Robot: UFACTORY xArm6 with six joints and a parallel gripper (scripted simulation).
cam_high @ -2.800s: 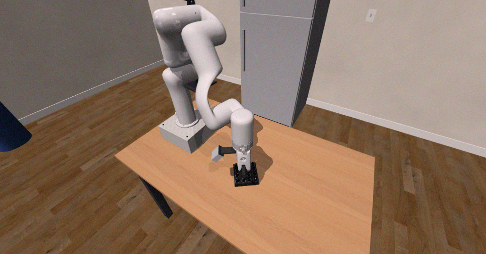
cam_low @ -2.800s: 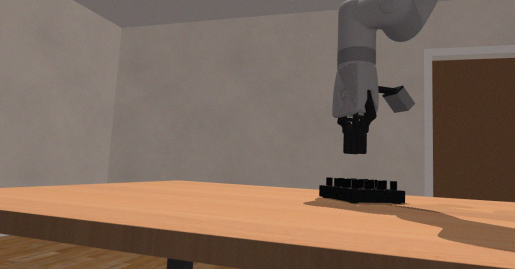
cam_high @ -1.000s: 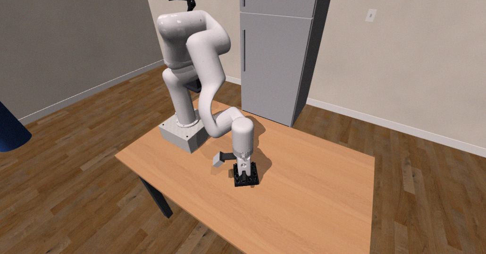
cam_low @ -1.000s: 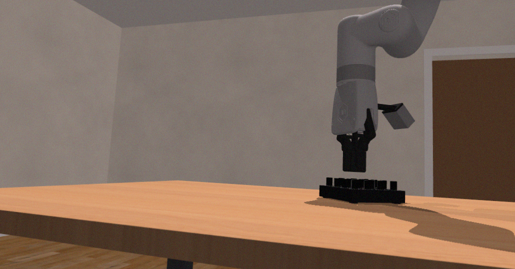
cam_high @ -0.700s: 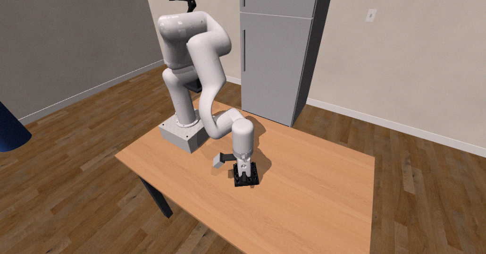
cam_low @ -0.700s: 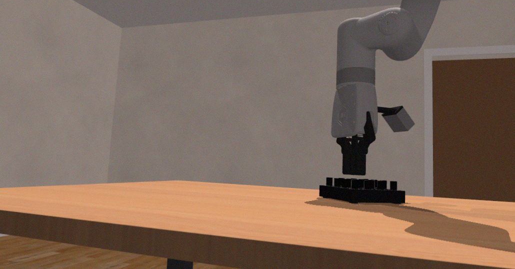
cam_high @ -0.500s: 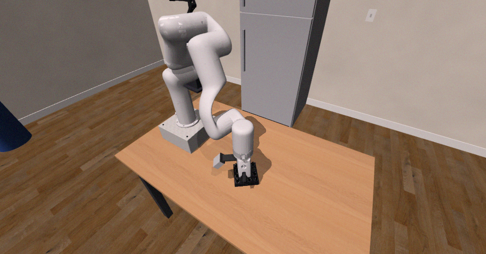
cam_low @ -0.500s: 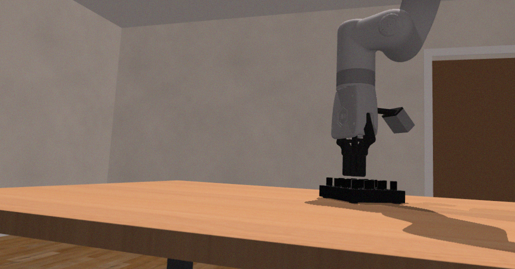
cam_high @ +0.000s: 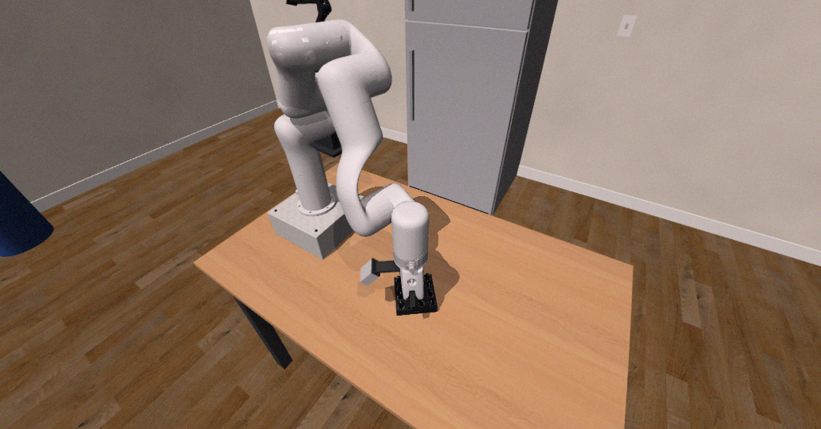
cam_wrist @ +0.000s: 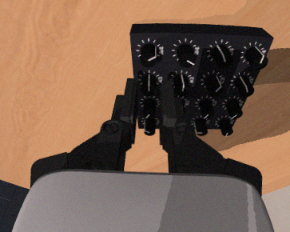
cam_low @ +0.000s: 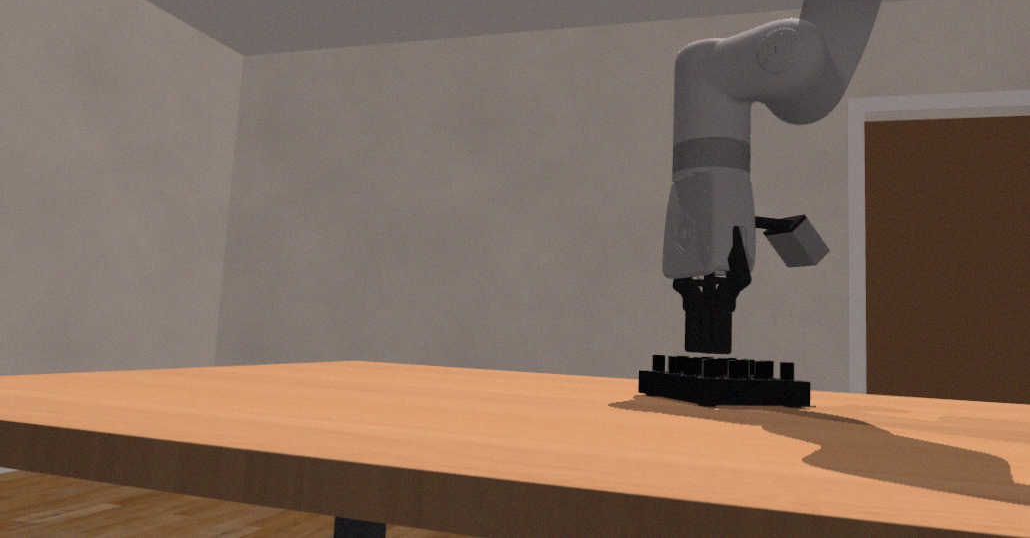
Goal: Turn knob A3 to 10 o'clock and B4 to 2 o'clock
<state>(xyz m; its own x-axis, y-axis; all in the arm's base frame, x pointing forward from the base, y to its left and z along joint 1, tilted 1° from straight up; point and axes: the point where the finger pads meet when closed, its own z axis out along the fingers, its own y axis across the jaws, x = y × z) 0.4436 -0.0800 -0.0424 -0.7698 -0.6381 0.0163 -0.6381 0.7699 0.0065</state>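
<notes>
The black knob box point(cam_high: 400, 309) point(cam_low: 764, 391) point(cam_wrist: 170, 29) stands flat on the table, its printed names toward the right in the wrist view, so row A is its left column. My gripper point(cam_high: 412, 304) point(cam_low: 708, 351) point(cam_wrist: 148, 94) points down just above the knobs, partly open and empty. Knob A3 point(cam_wrist: 148, 82) shows between the fingers, untouched; its white line runs up-down in that view, and which end is outer is unclear. Knob B4 point(cam_wrist: 185, 54) is in the top row; its line points lower right, about 4 o'clock. The right finger hides part of row B.
Neighbouring knobs stand close around the fingers. The wooden table point(cam_high: 516, 334) point(cam_low: 288, 419) carries the box and the arm's grey base block point(cam_high: 298, 236). The wrist camera point(cam_high: 367, 272) point(cam_low: 798, 242) sticks out sideways above the table. A refrigerator point(cam_high: 459, 110) stands beyond the table.
</notes>
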